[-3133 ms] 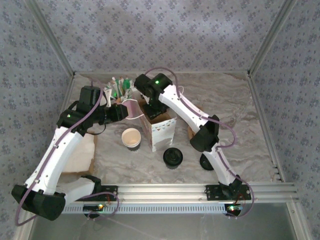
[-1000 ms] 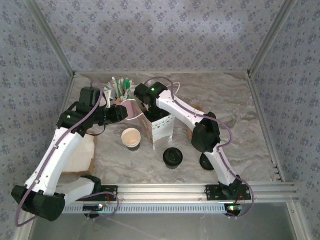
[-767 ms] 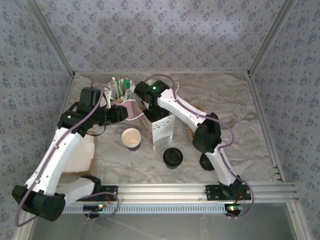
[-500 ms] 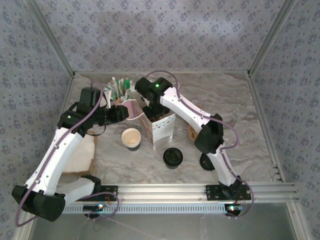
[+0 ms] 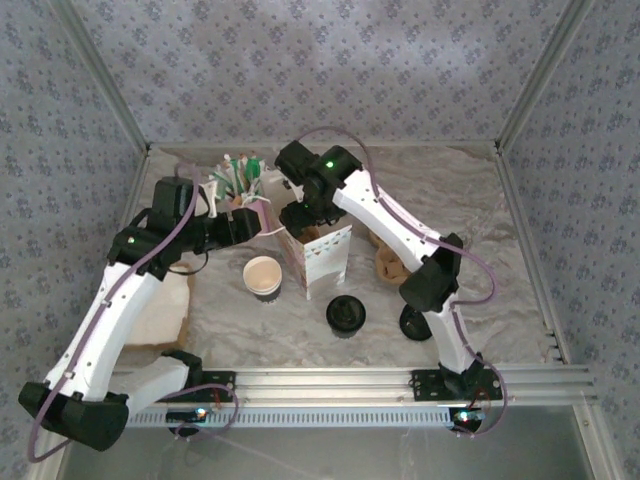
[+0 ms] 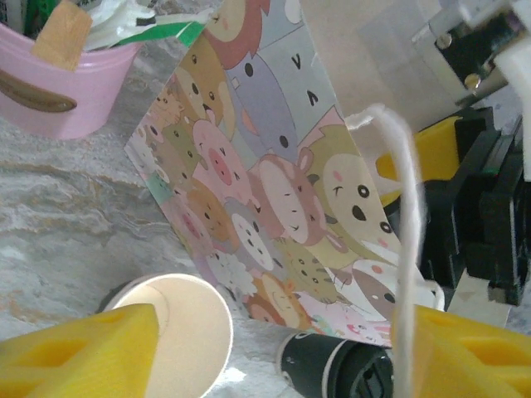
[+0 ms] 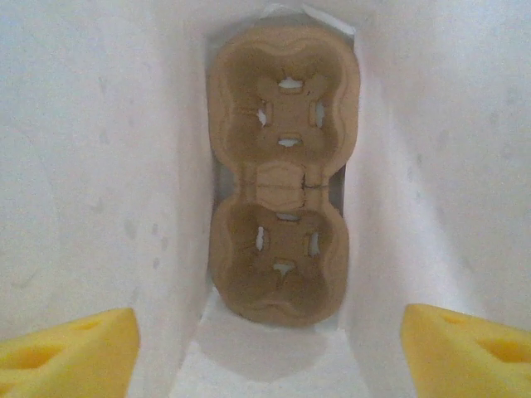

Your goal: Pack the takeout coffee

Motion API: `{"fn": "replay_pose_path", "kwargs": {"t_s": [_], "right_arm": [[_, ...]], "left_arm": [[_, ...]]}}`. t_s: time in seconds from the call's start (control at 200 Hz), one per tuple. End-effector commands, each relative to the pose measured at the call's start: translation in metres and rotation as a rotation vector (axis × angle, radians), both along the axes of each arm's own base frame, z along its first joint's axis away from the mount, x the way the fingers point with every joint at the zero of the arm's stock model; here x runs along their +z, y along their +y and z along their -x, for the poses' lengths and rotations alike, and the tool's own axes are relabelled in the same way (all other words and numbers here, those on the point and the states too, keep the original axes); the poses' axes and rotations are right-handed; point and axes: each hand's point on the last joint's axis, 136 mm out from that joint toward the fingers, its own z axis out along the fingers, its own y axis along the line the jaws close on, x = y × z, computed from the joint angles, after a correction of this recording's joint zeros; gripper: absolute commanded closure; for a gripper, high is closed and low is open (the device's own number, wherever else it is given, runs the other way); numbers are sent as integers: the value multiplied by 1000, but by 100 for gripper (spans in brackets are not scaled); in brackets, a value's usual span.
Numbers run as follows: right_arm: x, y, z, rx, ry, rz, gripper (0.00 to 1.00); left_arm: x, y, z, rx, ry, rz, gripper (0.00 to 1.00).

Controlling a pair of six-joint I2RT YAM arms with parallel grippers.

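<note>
Both spread: right end effector [image 7: 265, 356] over carrier [image 7: 282, 174] between bag [image 7: 99, 124] walls; left end effector [image 6: 278, 356] at bag edge.

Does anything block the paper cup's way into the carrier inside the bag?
The right gripper hangs open over the mouth of the animal-print paper bag beside the small round paper cup. The brown moulded cardboard carrier inside lies empty.

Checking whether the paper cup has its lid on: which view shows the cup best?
Top external: the paper cup stands whole and open beside the bag, the black lid lying apart. Left wrist gives part of its open mouth, cut off by a yellow finger.
</note>
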Motion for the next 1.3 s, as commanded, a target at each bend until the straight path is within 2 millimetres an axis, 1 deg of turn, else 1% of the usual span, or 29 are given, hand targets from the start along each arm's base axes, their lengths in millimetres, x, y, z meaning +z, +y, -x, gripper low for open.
{"fn": "replay_pose_path", "kwargs": {"t_s": [0.0, 0.165, 0.31, 0.555, 0.809, 0.879, 0.989, 1.019, 1.094, 1.189, 1.294], "right_arm": [[33, 0, 9, 10, -47, -62, 12], [47, -2, 12, 12, -75, -84, 9], [61, -5, 12, 7, -115, -105, 9], [86, -6, 14, 8, -184, -158, 9], [115, -12, 23, 18, -250, -226, 9], [122, -15, 26, 23, -264, -244, 7], [132, -19, 33, 30, -280, -271, 2], [134, -22, 35, 30, -282, -274, 0], [138, -28, 40, 31, -288, -282, 0], [143, -37, 49, 30, -301, -301, 0], [143, -46, 61, 34, -291, -323, 0]], "left_arm": [[30, 0, 4, -4, -68, 39, 19], [42, 1, 9, -2, -92, 58, 10], [52, 2, 12, -2, -112, 69, 6], [68, 6, 20, 9, -153, 86, 3], [98, 14, 36, 24, -247, 122, 1], [105, 16, 42, 25, -270, 133, 1], [115, 20, 53, 26, -302, 151, 1], [116, 21, 55, 28, -304, 154, 0], [116, 23, 61, 30, -306, 158, 1], [110, 24, 67, 30, -283, 158, 1], [102, 26, 75, 33, -255, 167, 0]]}}
